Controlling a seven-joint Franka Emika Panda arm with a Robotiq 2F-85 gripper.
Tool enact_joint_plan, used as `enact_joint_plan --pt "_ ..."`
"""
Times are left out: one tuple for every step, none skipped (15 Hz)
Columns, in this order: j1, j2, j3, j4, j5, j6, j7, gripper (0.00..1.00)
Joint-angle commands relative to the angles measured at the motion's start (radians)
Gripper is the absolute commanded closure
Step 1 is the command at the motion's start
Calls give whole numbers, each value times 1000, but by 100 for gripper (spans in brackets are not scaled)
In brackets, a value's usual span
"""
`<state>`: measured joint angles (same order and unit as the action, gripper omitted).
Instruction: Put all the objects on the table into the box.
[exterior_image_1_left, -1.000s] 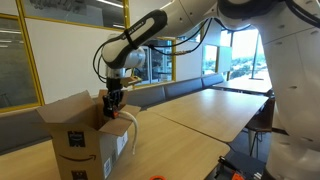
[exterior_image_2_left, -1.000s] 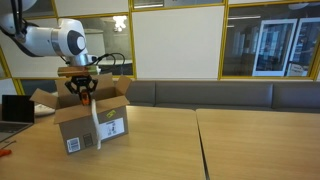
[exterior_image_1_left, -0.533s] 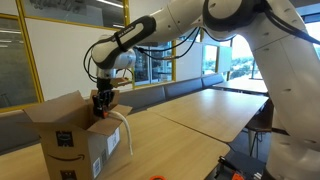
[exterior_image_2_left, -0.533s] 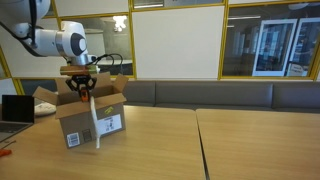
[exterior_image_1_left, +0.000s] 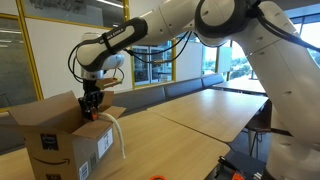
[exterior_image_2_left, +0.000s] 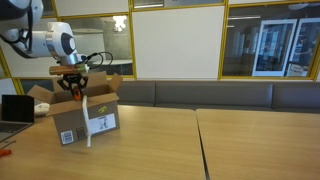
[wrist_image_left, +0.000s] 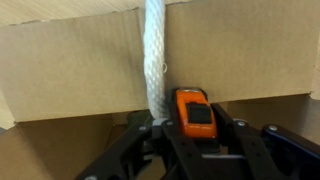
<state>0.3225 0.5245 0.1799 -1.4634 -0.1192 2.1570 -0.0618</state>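
Note:
The brown cardboard box (exterior_image_1_left: 50, 140) (exterior_image_2_left: 70, 122) stands with its flaps up on the light wood table (exterior_image_1_left: 190, 115) (exterior_image_2_left: 200, 145). My gripper (exterior_image_1_left: 92, 105) (exterior_image_2_left: 74, 92) reaches down into its open top. In the wrist view the gripper (wrist_image_left: 190, 125) is shut on a small orange object (wrist_image_left: 193, 112) with a dark panel, close to the box's inner wall (wrist_image_left: 70, 70). The white rope (wrist_image_left: 154, 55) runs up right beside the orange object. It hangs over the box's rim and down its outer side (exterior_image_1_left: 118, 135) (exterior_image_2_left: 88, 125) to the tabletop.
A laptop (exterior_image_2_left: 15, 108) sits on the table beside the box, and a small red item (exterior_image_2_left: 3, 150) lies at the table's edge. A small orange thing (exterior_image_1_left: 155, 178) lies near the front edge. Upholstered benches (exterior_image_2_left: 250, 95) line the windows. The robot's white body (exterior_image_1_left: 290, 150) fills one side.
The gripper has moved sideways, to the left in both exterior views. The box and the hanging rope have slid the same way along the table.

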Motion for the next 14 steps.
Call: enact_joint_plan --pt "49 42 -11 73 -45 -33 66 85" --pt "57 43 -10 80 -53 -37 75 85" --pt "61 46 -8 84 -56 -36 79 85" --pt "62 46 -4 84 -51 -28 76 85" --pt "63 45 -2 85 -47 -23 73 85" --pt "67 44 -2 89 -47 -24 74 85" --pt "72 40 -1 96 -45 -32 79 85" --pt "73 36 2 103 -39 -41 80 85" --pt "76 35 4 113 -36 -51 84 85" --pt "79 40 4 126 -36 -57 87 85" --pt "80 41 5 128 -36 -57 87 85" --pt "82 51 4 134 -38 -55 84 85" --pt "79 52 7 131 -35 -49 73 85" --pt "75 60 11 128 -30 -38 58 85"
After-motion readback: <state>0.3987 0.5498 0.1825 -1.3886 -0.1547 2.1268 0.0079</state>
